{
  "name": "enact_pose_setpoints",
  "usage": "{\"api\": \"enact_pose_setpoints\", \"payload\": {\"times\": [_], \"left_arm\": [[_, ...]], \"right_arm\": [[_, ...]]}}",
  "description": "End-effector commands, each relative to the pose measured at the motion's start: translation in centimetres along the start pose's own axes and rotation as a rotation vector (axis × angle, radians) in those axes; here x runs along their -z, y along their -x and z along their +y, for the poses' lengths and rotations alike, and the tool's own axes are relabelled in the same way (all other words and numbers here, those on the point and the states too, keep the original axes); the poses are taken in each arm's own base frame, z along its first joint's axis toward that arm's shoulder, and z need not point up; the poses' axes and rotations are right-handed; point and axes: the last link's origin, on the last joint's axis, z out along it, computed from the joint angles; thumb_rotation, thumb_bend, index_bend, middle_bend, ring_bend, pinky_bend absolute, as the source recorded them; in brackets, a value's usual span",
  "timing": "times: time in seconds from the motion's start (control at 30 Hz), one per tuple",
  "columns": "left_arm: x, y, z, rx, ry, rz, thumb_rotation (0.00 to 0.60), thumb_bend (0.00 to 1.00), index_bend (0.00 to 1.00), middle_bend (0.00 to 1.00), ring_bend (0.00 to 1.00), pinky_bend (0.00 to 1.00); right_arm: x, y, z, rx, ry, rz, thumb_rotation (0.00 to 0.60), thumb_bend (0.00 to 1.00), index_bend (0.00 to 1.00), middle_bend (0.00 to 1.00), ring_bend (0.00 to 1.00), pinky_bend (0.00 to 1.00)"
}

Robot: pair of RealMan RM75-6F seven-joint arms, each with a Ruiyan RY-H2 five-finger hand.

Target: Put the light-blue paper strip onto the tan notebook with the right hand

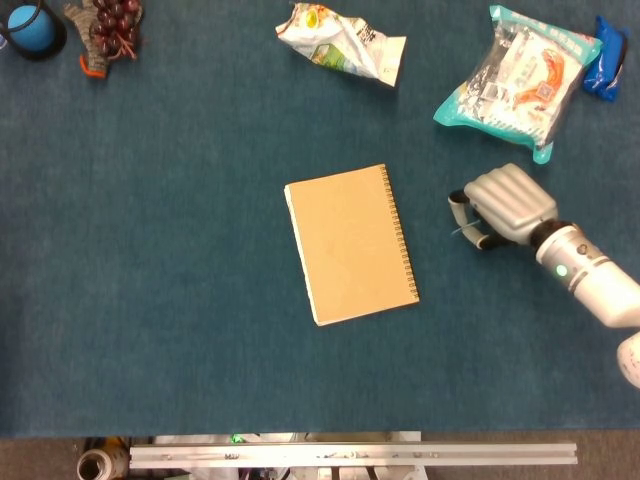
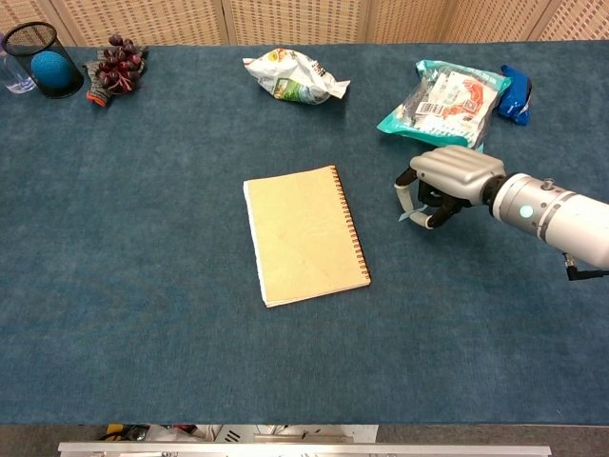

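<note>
I see the blue table point(image 1: 160, 300) with the tan notebook point(image 1: 351, 244) lying flat near its middle, spiral edge toward my right hand point(image 1: 503, 206). That hand sits just right of the notebook, not touching it, fingers point(image 2: 406, 191) curled down and pinching the light-blue paper strip point(image 2: 407, 216). Only a sliver of the strip pokes out below the fingertips. My left hand is out of both views.

A bench point(image 2: 143, 314) covered in dark teal felt fills both views. Behind its far edge runs a tan woven-cane panel wall point(image 2: 295, 19). Along its near edge sits an aluminium rail point(image 1: 350, 455). The light is even.
</note>
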Motion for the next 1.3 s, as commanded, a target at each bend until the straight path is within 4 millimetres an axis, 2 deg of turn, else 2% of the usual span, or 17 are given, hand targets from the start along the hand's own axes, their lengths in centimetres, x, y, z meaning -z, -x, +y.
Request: {"api": "enact_pose_setpoints", "payload": {"times": [0.03, 0.27, 0.67, 1.1, 1.3], "left_arm": [[0.0, 0.0, 0.0, 0.001, 0.002, 0.000, 0.600, 0.32, 0.01, 0.00, 0.00, 0.00], [0.3, -0.1, 0.0, 0.002, 0.001, 0.003, 0.600, 0.32, 0.02, 0.00, 0.00, 0.00], [0.4, 0.0, 0.0, 0.005, 0.000, 0.002, 0.600, 0.32, 0.01, 0.00, 0.00, 0.00], [0.4, 0.1, -0.3, 0.010, -0.010, -0.001, 0.600, 0.32, 0.02, 0.00, 0.00, 0.00], [0.4, 0.0, -0.4, 0.011, -0.010, 0.002, 0.600, 0.32, 0.02, 0.00, 0.00, 0.00]], "right_arm": [[-0.1, -0.8, -1.2, -0.097, -0.035, 0.022, 0.600, 0.37, 0.62, 1.00, 1.00, 1.00], [-1.0, -1.3, -3.3, -0.234, -0.099, 0.008, 0.600, 0.37, 0.62, 1.00, 1.00, 1.00], [-3.8, -1.8, -7.0, -0.389, -0.161, -0.047, 0.600, 0.37, 0.62, 1.00, 1.00, 1.00], [-6.8, -1.1, -9.3, -0.408, -0.153, -0.103, 0.600, 0.36, 0.62, 1.00, 1.00, 1.00], [-7.3, -1.1, -10.2, -0.398, -0.153, -0.106, 0.600, 0.35, 0.61, 1.00, 1.00, 1.00]]}}
